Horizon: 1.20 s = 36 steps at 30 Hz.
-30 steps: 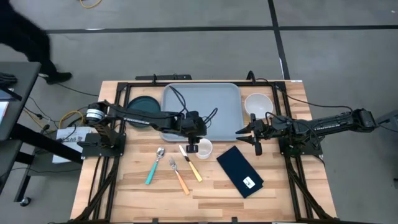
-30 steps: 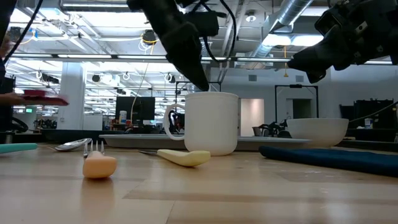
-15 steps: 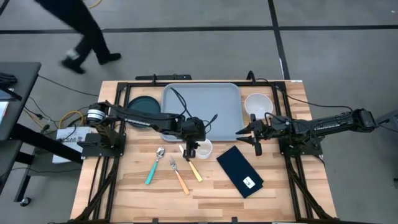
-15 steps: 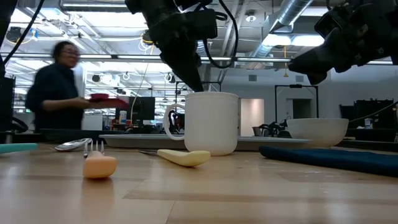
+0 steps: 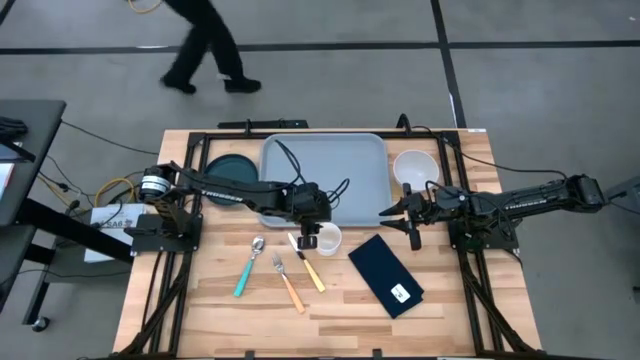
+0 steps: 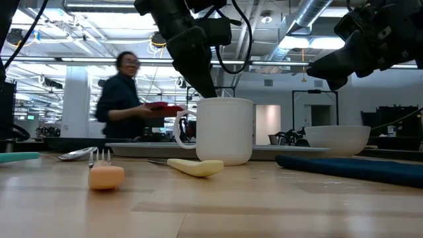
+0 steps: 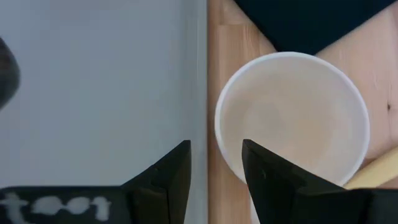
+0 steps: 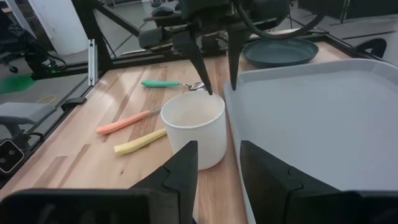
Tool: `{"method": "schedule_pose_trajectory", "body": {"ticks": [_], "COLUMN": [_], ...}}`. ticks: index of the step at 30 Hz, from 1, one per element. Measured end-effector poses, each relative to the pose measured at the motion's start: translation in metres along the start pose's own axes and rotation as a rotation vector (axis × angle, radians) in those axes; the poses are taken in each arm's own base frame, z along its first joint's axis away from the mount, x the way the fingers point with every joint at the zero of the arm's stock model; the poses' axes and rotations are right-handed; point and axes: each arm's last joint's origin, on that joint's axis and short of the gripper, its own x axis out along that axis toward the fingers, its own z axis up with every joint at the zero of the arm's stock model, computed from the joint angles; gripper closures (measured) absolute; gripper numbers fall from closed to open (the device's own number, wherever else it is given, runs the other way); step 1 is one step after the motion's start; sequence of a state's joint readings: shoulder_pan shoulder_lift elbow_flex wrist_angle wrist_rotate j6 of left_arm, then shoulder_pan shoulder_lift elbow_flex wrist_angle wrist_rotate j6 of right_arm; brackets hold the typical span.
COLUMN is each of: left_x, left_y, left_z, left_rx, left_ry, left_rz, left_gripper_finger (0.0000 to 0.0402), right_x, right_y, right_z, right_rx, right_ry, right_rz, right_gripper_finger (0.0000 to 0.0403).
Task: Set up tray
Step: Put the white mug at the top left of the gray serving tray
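Note:
The light grey-blue tray (image 5: 330,170) lies flat at the table's far middle. A white mug (image 5: 328,238) stands upright on the wood just off the tray's near rim (image 7: 199,93). My left gripper (image 5: 310,236) hangs over the mug, pointing down, open. One finger (image 7: 264,168) is just above the mug's opening and the other (image 7: 177,171) is over the tray's rim. The mug wall runs below the gap between them. My right gripper (image 5: 386,212) waits open at the tray's right side, above the table.
A white bowl (image 5: 415,165) sits right of the tray and a dark green plate (image 5: 233,170) left of it. A navy napkin (image 5: 386,275) lies at near right. A teal spoon (image 5: 247,266), an orange fork (image 5: 289,284) and a yellow knife (image 5: 309,263) lie near the mug. A person (image 6: 125,99) walks beyond the table.
My left gripper has stayed almost still above the mug's rim. The mug has stayed where it was. A person has walked across the room behind the table.

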<state>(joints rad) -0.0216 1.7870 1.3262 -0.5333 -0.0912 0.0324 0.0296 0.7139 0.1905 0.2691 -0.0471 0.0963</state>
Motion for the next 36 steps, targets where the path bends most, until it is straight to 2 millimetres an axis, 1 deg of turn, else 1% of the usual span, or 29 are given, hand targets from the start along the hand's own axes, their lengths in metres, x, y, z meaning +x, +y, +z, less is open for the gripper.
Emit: {"method": "schedule_pose_trajectory", "body": {"ticks": [12,16,19,22,25,36], "left_x": [0.000,0.009,0.020,0.030,0.034,0.032], "left_y": [0.000,-0.002,-0.003,-0.003,-0.002,0.001], "left_z": [-0.001,-0.004,-0.006,-0.008,-0.010,-0.007], "left_rx": [0.003,0.004,0.011,0.014,0.014,0.011], "left_ry": [0.009,0.044,0.058,0.071,0.092,0.088], "left_rz": [-0.001,-0.028,-0.041,-0.021,-0.016,-0.010], "left_gripper_finger": [0.0269,0.0269,0.0269,0.0269,0.0269,0.0269], "right_x": [0.000,0.000,0.000,0.000,0.000,0.000], "right_y": [0.000,0.000,0.000,0.000,0.000,-0.005], "right_z": [0.000,0.000,0.000,0.000,0.000,-0.001], "right_rx": [0.000,0.000,0.000,0.000,0.000,0.008], "right_ry": [0.000,0.000,0.000,0.004,0.002,0.010], "right_rz": [0.000,0.000,0.000,-0.002,-0.004,-0.032], "right_gripper_finger": [0.0290,0.0290,0.0290,0.0290,0.0290,0.0290]}}
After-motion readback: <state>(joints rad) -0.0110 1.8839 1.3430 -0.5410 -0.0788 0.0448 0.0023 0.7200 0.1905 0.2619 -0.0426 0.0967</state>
